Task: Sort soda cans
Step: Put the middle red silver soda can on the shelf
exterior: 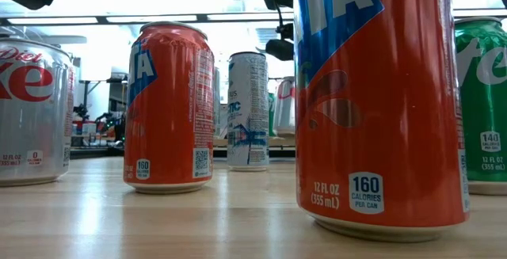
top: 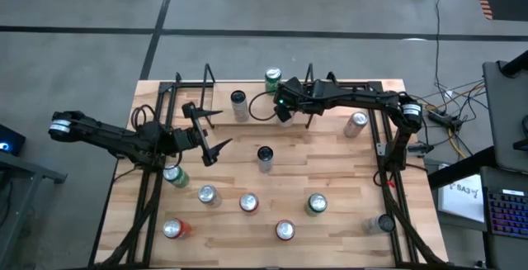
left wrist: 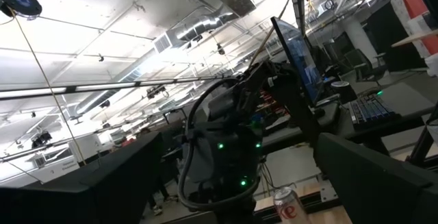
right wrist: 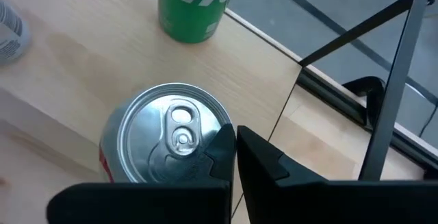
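Observation:
My right gripper (right wrist: 236,145) is shut and points down just over the top rim of a silver-topped can with a red-marked side (right wrist: 164,135). In the high view that can (top: 285,118) stands at the table's far middle, mostly under the gripper (top: 285,105). A green can (right wrist: 195,5) stands beyond it near the far edge (top: 273,78). My left gripper (top: 210,130) is open and empty above the table's left half, its fingers pointing toward the right. A black-topped can (top: 265,156) stands in the middle. My right gripper's shut fingertips (right wrist: 222,145) stand over the edge of the can's silver top (right wrist: 198,157), coming from above. I cannot tell whether they touch it. The can stands upright on the table.
Several more cans stand across the near half: green (top: 316,204), red (top: 284,230), red (top: 173,229), silver (top: 208,194). A silver-white can (top: 239,101) stands at the far left-middle, another stands at the right (top: 357,123). Black frame rails (top: 388,154) run along both table sides.

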